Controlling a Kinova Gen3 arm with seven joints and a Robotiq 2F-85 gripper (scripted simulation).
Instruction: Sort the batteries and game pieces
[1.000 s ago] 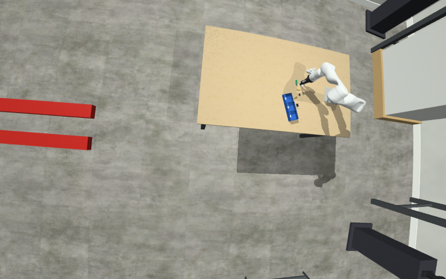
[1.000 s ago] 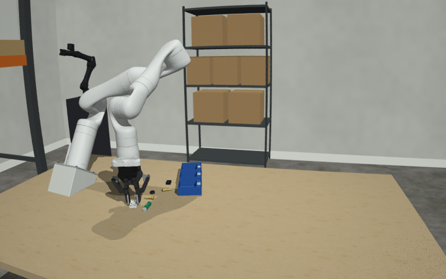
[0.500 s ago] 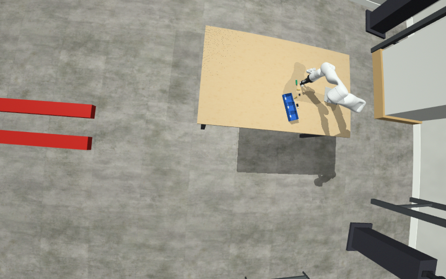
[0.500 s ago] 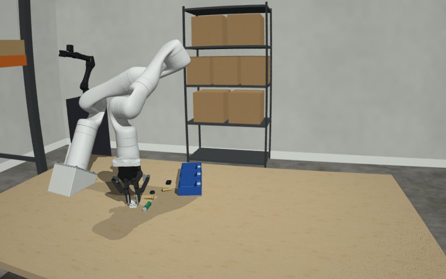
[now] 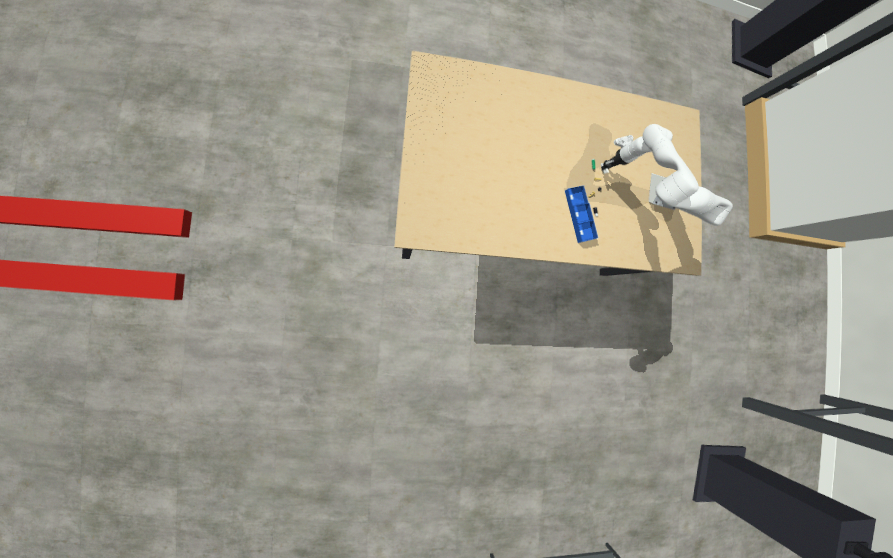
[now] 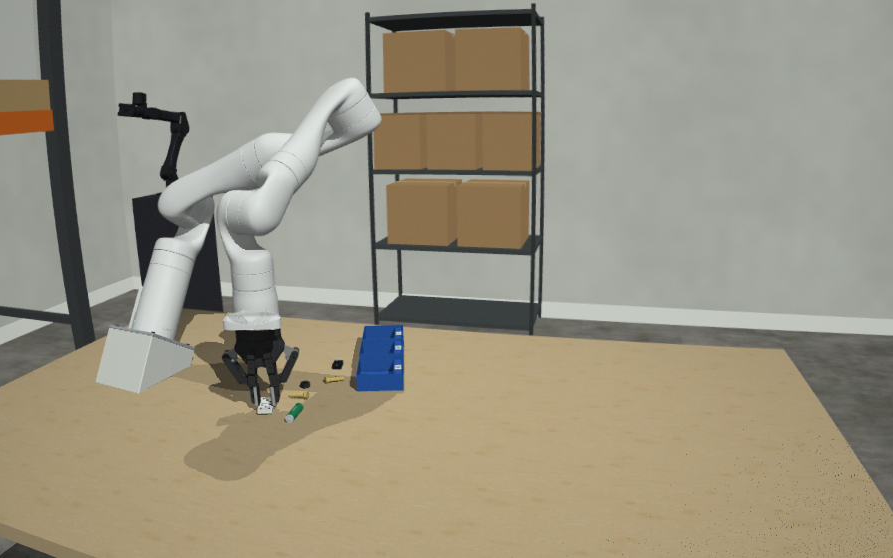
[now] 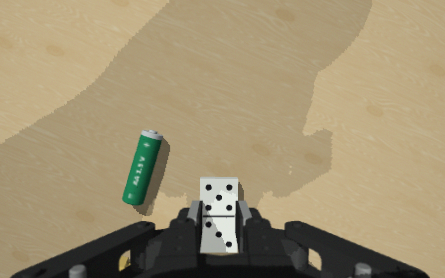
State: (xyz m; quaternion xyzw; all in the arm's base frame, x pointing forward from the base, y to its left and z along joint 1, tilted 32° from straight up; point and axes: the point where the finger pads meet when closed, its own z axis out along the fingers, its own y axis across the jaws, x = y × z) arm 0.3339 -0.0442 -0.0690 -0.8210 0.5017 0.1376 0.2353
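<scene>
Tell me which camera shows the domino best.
The wrist view: the domino fills the centre, pips readable, pinched between the gripper fingers. The exterior view shows it as a small white block; from the top it is too small to tell.

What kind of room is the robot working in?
Probably a warehouse or storeroom. A metal shelf rack stacked with cardboard boxes stands behind the wooden table, the floor is bare concrete, and red pallet-style forks lie nearby.
</scene>
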